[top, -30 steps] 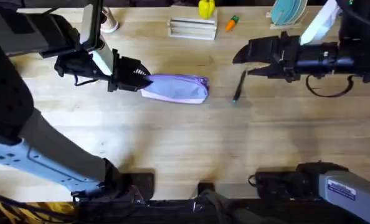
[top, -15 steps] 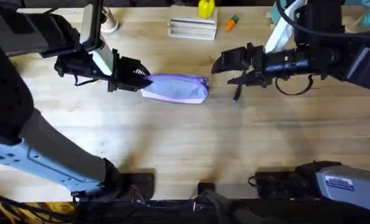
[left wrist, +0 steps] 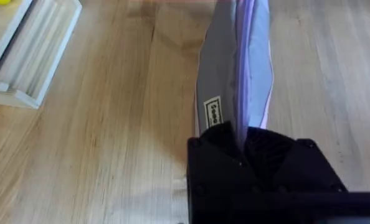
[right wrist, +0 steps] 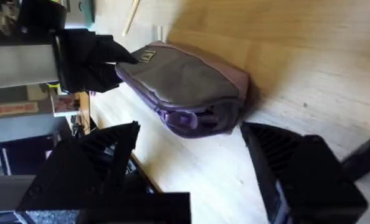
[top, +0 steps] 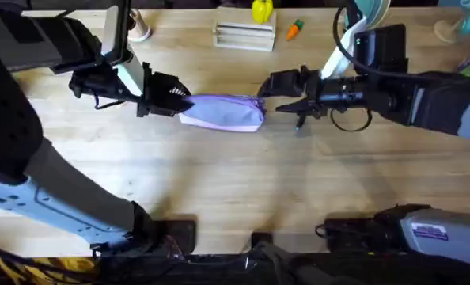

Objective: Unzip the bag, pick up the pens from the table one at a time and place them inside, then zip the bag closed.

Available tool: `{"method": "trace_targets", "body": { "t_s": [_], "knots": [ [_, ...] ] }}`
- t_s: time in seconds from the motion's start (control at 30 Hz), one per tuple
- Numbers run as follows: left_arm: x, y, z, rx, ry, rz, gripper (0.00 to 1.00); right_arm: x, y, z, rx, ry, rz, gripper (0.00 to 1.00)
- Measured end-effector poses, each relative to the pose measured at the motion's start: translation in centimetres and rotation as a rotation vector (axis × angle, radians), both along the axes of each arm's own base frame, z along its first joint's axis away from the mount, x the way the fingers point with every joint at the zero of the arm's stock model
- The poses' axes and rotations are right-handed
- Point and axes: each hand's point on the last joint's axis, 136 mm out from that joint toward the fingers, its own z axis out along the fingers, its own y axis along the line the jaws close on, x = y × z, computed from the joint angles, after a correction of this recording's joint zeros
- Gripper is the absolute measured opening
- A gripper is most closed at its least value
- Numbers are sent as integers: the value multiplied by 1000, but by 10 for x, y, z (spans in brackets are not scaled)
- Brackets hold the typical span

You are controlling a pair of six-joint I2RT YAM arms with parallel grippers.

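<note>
The left pincer (top: 180,103) is clenched on the bag's (top: 223,112) end, while the right pincer (top: 268,93) hangs released just beside its other end.

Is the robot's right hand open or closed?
Open. The right gripper has its fingers spread wide apart at the end of the purple bag, with nothing pinched between them.

Overhead looks down; both wrist views closely share the bag (top: 223,112).

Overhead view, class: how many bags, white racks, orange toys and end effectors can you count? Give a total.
bag: 1
white rack: 1
orange toy: 1
end effectors: 2 (left end effector, right end effector)
Total: 5
</note>
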Motion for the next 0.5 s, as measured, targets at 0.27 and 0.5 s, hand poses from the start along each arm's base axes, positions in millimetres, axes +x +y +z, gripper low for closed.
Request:
{"method": "trace_targets", "body": {
  "t_s": [0.27,0.5],
  "knots": [
    [0,0,0,0,0,0,44,-2,1,-4,25,48,-35,994],
    [0,0,0,0,0,0,43,5,22,-1,59,12,-12,994]
  ]
}}
